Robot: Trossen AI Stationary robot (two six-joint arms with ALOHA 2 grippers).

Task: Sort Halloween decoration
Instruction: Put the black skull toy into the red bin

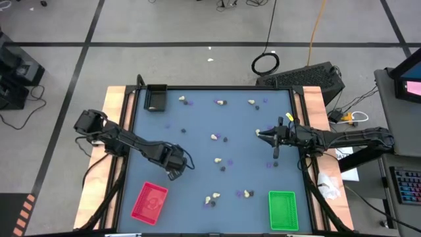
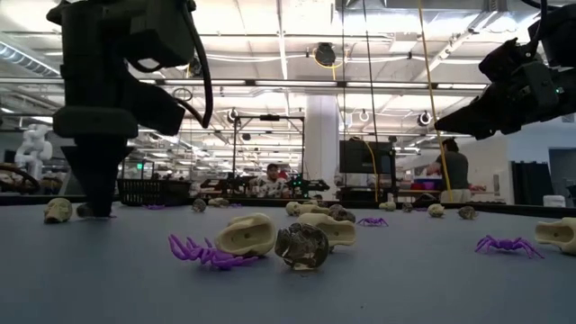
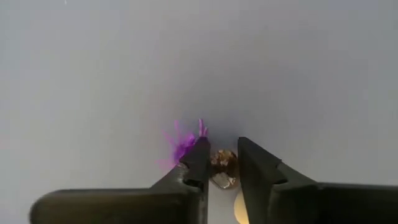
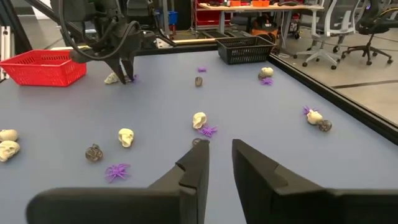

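Cream-white skulls (image 4: 199, 119), dark round lumps (image 4: 94, 152) and flat purple spiders (image 4: 116, 171) lie scattered over the blue-grey table (image 1: 197, 151), none of them in a tray. In the right wrist view about eight skulls, five dark lumps and six spiders can be counted; the high view shows more specks at the table's 12 o'clock edge, too small to tell apart.

At 9 o'clock of the table's centre, the left gripper (image 3: 222, 168) points down at the surface, its fingers (image 3: 198, 163) clenched on a dark lump (image 3: 222, 169); a spider (image 3: 183, 143) lies just beside it and a skull touches the far side. The right gripper (image 4: 221, 163) hangs above the table at 3 o'clock, fingers slightly apart and holding nothing.

Three trays stand at the edges: red tray (image 1: 150, 202) at 7 o'clock, green tray (image 1: 283, 210) at 5 o'clock, black tray (image 1: 156, 98) at 11 o'clock. A person (image 2: 452, 166) stands in the room beyond.
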